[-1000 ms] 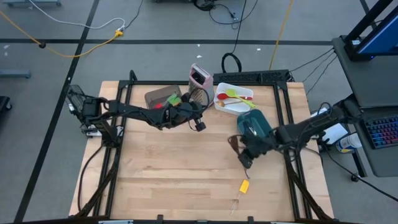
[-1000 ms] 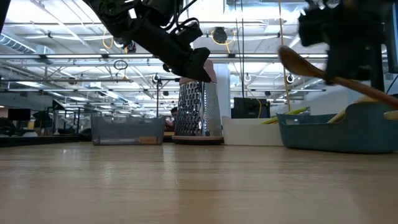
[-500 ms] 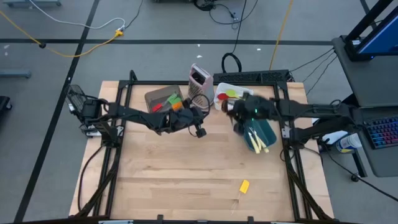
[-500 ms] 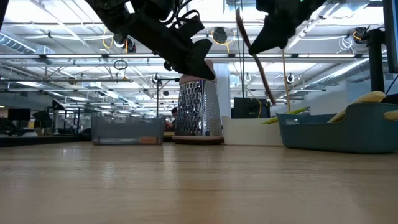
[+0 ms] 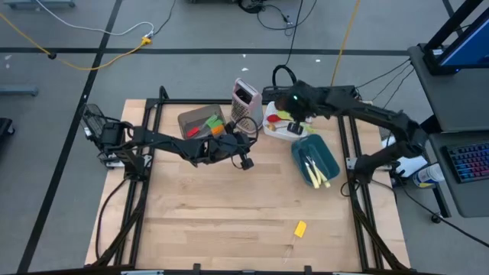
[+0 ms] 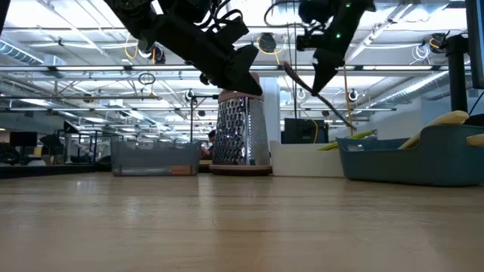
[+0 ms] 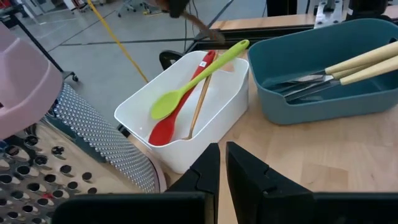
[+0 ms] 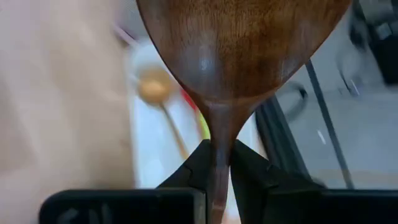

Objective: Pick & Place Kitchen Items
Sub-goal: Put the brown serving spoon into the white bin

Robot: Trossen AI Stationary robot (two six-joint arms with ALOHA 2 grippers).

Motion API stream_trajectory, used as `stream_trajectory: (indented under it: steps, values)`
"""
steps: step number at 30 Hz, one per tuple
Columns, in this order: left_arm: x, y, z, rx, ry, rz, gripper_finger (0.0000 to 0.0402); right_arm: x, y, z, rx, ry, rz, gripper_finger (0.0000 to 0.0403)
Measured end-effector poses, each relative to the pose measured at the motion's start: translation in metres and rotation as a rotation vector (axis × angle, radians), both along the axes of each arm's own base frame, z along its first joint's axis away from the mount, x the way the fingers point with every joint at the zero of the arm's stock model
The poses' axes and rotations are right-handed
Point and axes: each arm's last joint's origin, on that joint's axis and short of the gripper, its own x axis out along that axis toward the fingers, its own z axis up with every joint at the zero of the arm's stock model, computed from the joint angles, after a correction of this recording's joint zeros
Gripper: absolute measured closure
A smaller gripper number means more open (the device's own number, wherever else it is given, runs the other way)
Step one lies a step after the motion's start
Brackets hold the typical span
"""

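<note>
Right hand [image 8: 216, 163], pinched on the neck of a wooden spoon [image 8: 242, 43], apparently above the white tub [image 5: 284, 128]; left hand [image 7: 222, 163] narrow, idle beside the grater [image 5: 244, 114]; risk: thin grip lets the spoon swivel and miss the tub.

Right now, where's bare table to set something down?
Free: the wide near half of the table, bordered by the left gripper, the teal bin and the yellow spatula. Crowded: the far edge, with grey bin, grater, white bin and right gripper holding the wooden spoon.
</note>
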Motion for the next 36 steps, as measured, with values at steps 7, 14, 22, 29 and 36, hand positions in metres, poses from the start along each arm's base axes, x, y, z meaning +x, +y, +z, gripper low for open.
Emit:
stream_trajectory:
  steps: [7, 14, 22, 29, 36]
  values:
    - [0.000, 0.003, 0.000, 0.001, 0.003, 0.008, 0.0371, 0.002, -0.026, -0.030, 0.108, 0.300, -0.091, 0.0374]
    - [-0.001, 0.003, -0.001, 0.001, 0.016, 0.009, 0.0371, 0.018, -0.038, -0.068, 0.188, 0.449, 0.046, 0.0374]
    - [-0.001, 0.003, -0.001, 0.000, 0.016, 0.009, 0.0371, 0.033, -0.047, -0.096, 0.186, 0.505, 0.128, 0.0366]
    - [-0.001, 0.003, -0.002, -0.001, 0.021, 0.009, 0.0371, 0.043, -0.053, -0.102, 0.143, 0.447, 0.143, 0.0343]
    - [-0.002, 0.003, -0.004, -0.004, 0.048, 0.010, 0.0371, 0.046, -0.055, -0.101, 0.120, 0.403, 0.112, 0.0312]
